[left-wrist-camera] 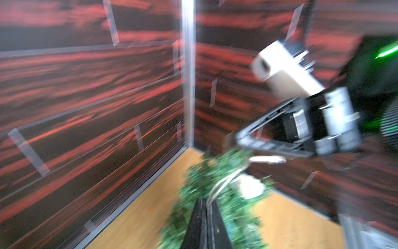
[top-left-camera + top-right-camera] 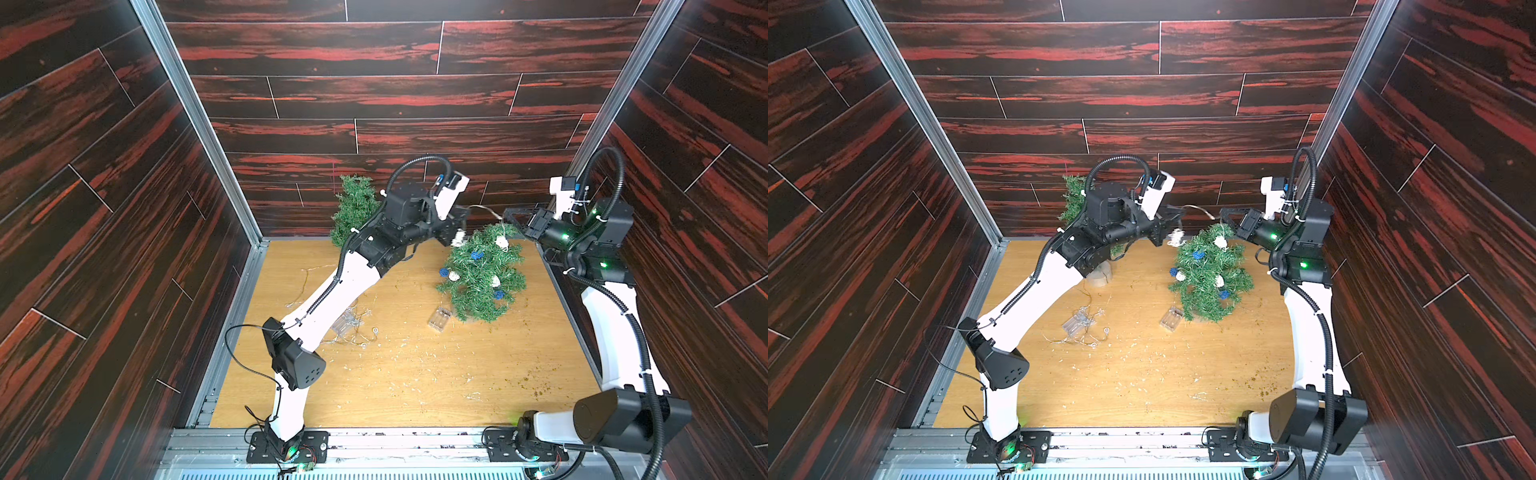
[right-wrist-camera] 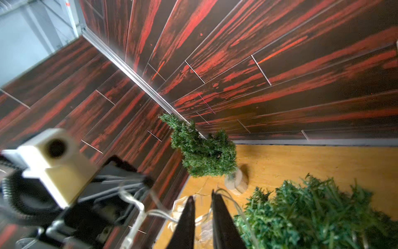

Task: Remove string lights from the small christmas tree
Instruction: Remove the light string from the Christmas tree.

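The right arm's black elbow (image 2: 623, 419) bulks over the near right corner of the table (image 2: 415, 399). The left arm (image 2: 332, 291) slants up from the near edge across the left half. In a top view it hides part of the silvery strand (image 2: 1088, 332), which lies loose on the wood beside its clear battery box (image 2: 1073, 326), off any tree.

The ball strand (image 2: 501, 243) is wound round the small christmas tree (image 2: 482, 274) near the far right corner, its blue and white balls showing among the branches. A second battery box (image 2: 439, 319) lies on the table just beside the lowest branches, on the near side.

A pale wire of this strand runs from the treetop across to both arms, which meet tip to tip above the far edge. The left gripper (image 1: 204, 201) is pressed together on that wire, as its blurred wrist view shows. The right gripper (image 3: 202, 196) has its fingers slightly spread, and the wire crosses the gap between them.

A bare second tree (image 2: 355, 208) on a wooden disc (image 2: 1102, 276) stands at the far edge, left of the middle. The left arm's wrist covers part of it in both top views. Needle scraps (image 2: 415, 365) litter the near half of the table.
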Robot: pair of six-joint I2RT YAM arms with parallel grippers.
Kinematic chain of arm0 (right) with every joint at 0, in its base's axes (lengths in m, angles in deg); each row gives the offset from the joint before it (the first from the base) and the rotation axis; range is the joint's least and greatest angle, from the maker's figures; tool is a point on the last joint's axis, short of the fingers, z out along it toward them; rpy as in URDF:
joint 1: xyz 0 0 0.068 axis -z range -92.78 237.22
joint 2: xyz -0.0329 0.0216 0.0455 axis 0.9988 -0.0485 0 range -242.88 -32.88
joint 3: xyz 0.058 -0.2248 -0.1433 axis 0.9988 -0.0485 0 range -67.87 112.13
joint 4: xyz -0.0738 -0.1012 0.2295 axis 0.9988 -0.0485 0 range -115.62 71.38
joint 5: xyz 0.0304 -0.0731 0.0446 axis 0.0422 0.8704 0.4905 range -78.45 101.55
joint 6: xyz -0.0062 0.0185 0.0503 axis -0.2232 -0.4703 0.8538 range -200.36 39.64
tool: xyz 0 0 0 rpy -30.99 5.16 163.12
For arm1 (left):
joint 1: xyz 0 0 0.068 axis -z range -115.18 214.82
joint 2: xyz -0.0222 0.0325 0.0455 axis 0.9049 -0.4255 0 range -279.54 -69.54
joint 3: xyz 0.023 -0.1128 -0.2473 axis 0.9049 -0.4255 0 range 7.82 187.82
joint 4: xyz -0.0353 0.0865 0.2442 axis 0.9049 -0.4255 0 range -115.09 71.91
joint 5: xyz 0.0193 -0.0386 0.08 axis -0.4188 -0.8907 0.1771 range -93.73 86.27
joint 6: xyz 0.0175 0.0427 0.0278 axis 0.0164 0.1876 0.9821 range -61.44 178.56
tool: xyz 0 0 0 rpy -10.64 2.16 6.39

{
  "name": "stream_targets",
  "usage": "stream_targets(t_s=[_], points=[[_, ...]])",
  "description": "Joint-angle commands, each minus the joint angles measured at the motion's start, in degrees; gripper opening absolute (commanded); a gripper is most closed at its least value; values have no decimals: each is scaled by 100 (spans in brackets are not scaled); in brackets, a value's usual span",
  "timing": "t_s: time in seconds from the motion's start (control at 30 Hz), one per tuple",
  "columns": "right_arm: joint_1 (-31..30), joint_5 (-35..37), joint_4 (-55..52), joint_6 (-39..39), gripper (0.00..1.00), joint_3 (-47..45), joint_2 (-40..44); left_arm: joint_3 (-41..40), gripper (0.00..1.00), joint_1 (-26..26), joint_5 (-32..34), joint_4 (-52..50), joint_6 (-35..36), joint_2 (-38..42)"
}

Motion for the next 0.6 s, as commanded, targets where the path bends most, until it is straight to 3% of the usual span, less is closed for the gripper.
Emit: stream_targets(t_s=[0.0,0.2,0.57], points=[[21,-15,-293,-106,37,-93,327,506,2,18,-295,-43,-305,-16],[21,83,-699,-276,55,-421,768,1570,1,17,-264,-501,-422,-697],[-2,163,-855,-651,72,-586,1120,1624,1,37,-347,-368,-582,-808]])
